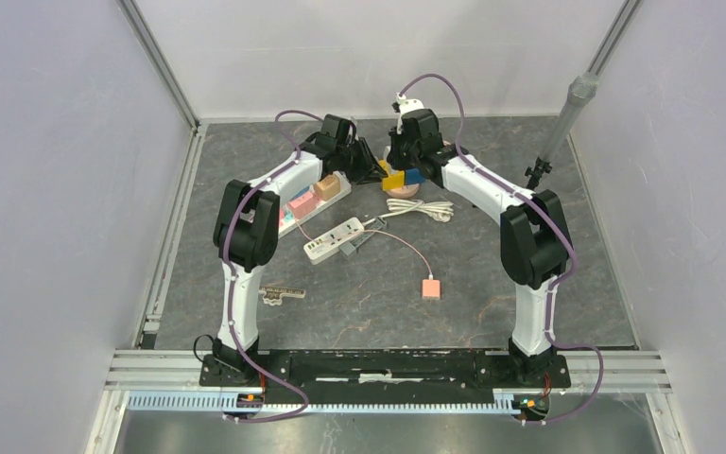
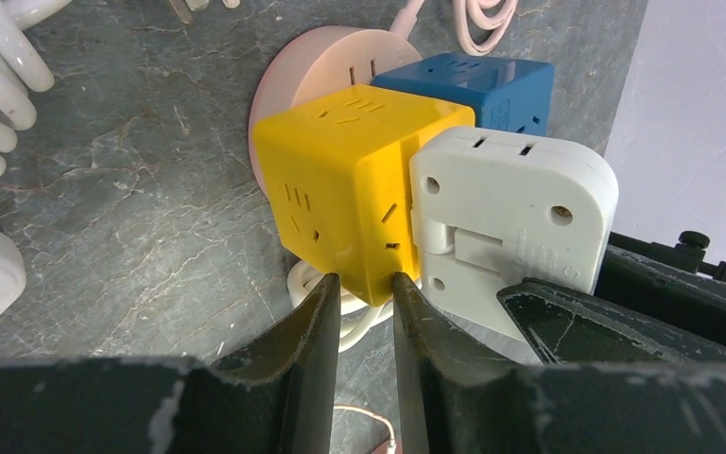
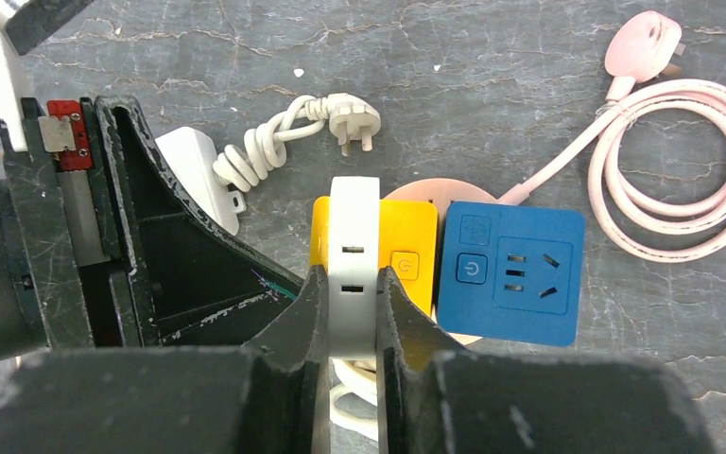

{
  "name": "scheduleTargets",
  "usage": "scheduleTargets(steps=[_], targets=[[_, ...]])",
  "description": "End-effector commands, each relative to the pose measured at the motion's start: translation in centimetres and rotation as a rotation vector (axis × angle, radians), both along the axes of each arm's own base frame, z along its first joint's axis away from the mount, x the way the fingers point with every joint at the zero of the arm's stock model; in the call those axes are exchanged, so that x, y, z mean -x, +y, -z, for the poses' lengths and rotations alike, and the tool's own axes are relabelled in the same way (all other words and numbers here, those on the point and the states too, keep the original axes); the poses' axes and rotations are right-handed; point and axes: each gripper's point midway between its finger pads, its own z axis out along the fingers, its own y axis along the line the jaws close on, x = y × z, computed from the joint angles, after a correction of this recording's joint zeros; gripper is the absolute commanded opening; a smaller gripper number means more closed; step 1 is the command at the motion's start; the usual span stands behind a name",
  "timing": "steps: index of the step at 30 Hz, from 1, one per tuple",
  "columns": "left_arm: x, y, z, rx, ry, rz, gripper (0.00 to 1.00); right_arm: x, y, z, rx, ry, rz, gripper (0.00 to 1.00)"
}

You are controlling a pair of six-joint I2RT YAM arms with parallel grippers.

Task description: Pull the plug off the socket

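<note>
Far centre of the surface (image 1: 492, 284), the white plug (image 3: 354, 213) sits flush against the yellow socket (image 2: 340, 180), not yet out. The right gripper (image 3: 352, 284) clamps the plug. The left gripper (image 2: 367, 288), narrow, pinches the socket's corner. The pull itself remains.

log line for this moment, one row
stage: grasp, plug not yet off | right tool: shut on white plug | left tool: flanks yellow socket corner, grip unclear | white plug: flush against yellow socket
</note>
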Motion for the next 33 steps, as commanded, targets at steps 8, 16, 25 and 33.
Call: scheduleTargets(steps=[8, 16, 25, 33], targets=[[2.6, 3.0, 7.2, -0.211, 0.206, -0.024, 0.33, -2.6, 0.7, -8.3, -0.214, -0.105, 0.031, 0.00], [2.4, 3.0, 7.8, -0.226, 0.221, -0.018, 0.34, -2.6, 0.5, -10.1, -0.314, -0.101, 0.018, 0.00], [-0.3, 0.8, 1.6, -0.066, 0.083, 0.064, 0.49, -0.3, -3.4, -11.6, -0.203, -0.176, 0.035, 0.00], [-1.9, 1.1, -8.8, 0.046, -0.218, 0.215, 0.93, 6.9, -8.1, -6.2, 0.001, -0.036, -0.005, 0.00]])
